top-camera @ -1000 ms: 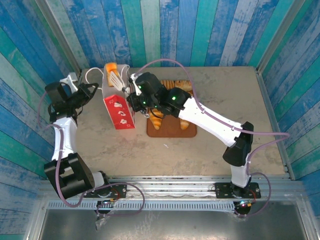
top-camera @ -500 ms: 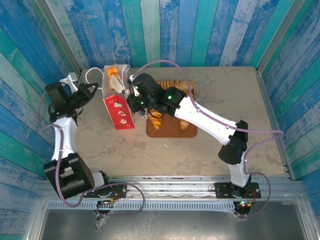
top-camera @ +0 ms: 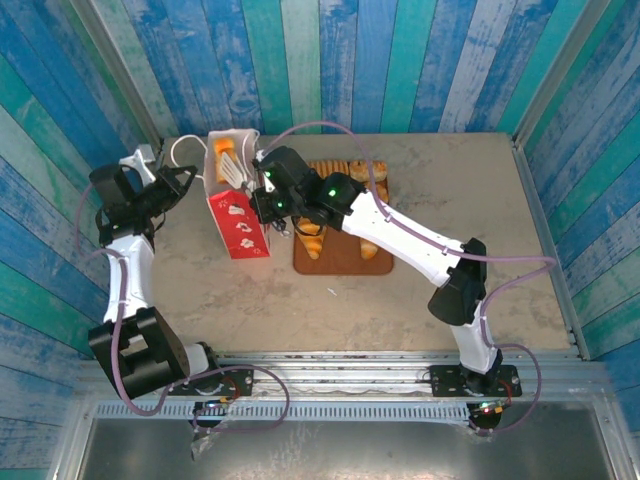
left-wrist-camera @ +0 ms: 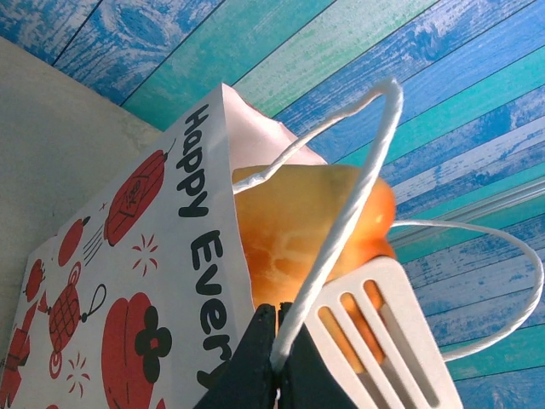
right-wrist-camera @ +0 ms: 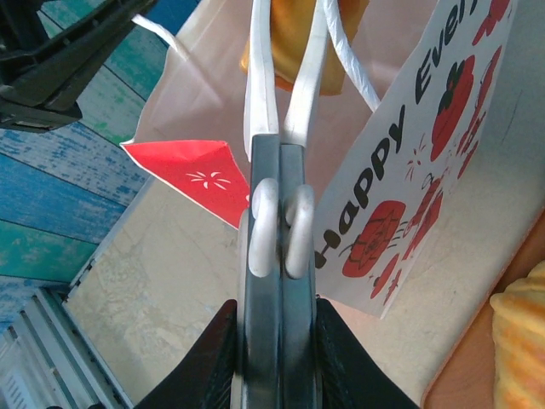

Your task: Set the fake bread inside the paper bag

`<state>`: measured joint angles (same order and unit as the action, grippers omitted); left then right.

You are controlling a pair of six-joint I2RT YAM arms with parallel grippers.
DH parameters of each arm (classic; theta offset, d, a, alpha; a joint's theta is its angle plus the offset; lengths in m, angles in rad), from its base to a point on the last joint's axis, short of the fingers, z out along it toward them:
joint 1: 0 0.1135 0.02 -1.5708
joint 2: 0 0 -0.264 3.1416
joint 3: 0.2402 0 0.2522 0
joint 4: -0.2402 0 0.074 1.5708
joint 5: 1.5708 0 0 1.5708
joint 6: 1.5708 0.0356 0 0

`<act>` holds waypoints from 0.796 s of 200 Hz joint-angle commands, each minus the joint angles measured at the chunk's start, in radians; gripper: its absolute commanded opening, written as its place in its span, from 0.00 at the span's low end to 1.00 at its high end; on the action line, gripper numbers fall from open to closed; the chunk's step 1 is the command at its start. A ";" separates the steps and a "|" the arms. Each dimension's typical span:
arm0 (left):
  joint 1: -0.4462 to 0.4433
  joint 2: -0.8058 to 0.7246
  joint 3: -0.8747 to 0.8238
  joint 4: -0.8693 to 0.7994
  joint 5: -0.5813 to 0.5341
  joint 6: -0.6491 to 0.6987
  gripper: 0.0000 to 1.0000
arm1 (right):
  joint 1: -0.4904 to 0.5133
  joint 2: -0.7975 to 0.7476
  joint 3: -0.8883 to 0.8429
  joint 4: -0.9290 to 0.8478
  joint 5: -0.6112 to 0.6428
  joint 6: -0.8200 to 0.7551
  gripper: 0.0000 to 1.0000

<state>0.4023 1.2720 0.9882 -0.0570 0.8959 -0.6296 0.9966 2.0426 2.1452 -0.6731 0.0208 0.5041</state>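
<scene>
— Start big. What's on the bench?

— The paper bag stands upright on its left part with the mouth open. Just to the bag's right lies a flat brown tray.

— And the fake bread?

— Split between the two. One golden piece sits in the bag's mouth, showing at the rim. Several others lie on the tray: a long loaf at its near left and more along the far edge. The right arm crosses above the tray, so I can't give a full count.

— What carries the piece at the bag?

— White tongs, one blade on either side of it. The right claw is squeezed closed around the tongs' handles, just beside the bag's top.

— The left side?

— The left claw is closed too. It pinches one thin white loop handle, which I judge holds the mouth open.

— So how far along?

— Early to middle, I'd say. One pastry is at the bag but not released. Whether others lie deeper inside is hidden. Everything on the tray is left to move.
</scene>
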 commanded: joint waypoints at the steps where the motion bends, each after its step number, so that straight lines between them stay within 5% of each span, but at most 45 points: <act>1: 0.003 -0.059 -0.017 0.034 0.023 -0.007 0.01 | -0.011 0.007 0.045 0.027 -0.023 0.014 0.24; 159: 0.003 -0.058 -0.014 0.034 0.028 -0.002 0.01 | -0.027 -0.011 0.029 0.029 -0.055 0.023 0.54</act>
<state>0.4023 1.2705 0.9764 -0.0334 0.9001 -0.6331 0.9718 2.0464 2.1525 -0.6643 -0.0502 0.5331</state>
